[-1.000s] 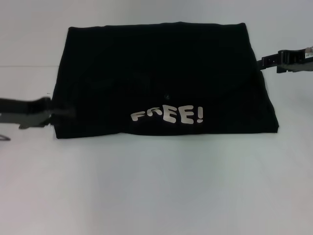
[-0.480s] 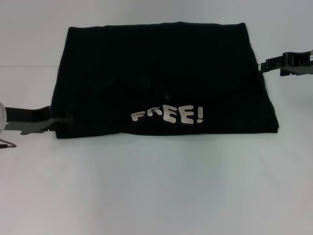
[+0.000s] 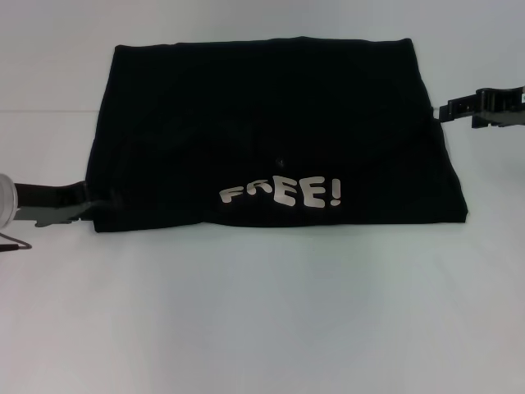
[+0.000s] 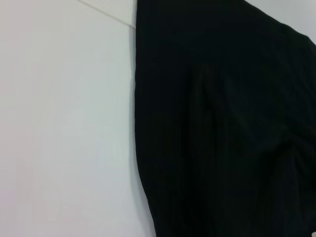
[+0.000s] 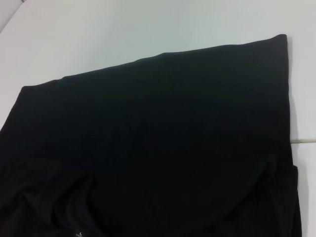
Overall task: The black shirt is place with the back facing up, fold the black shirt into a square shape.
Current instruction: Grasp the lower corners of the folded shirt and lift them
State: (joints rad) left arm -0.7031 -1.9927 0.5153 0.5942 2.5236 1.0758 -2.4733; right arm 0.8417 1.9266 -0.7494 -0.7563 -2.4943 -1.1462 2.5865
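Looking down from the head view, the soft black fabric T-shirt (image 3: pixel 271 135) lies flat on the plain white table (image 3: pixel 262 312), already folded into a broad block with white "FREE!" lettering (image 3: pixel 281 194) showing near its front edge. The left gripper (image 3: pixel 90 201) sits low at the near left corner of the shirt, its tip at the cloth's edge; whether it pinches the fabric or merely touches it cannot be told, nor how far its fingers are parted. The right gripper (image 3: pixel 447 109) sits at the right edge of the shirt, farther back than the left one, its tip just meeting the cloth, and its opening cannot be told either. In the left wrist view, the black shirt (image 4: pixel 227 128) fills the side ahead of that arm, with a straight folded edge against the white table (image 4: pixel 64 128) and a raised crease running along the cloth; no fingers show. In the right wrist view, the shirt (image 5: pixel 158 148) spreads beneath that arm, a smooth upper layer over a rumpled lower one, with bare table (image 5: pixel 148 24) beyond. By my judgement the step in hand is taking hold of the side edges for another fold; the block is wider than deep, so the next move calls for a sure pinch through all layers at one side and carrying it across toward the other without dragging the layers beneath.
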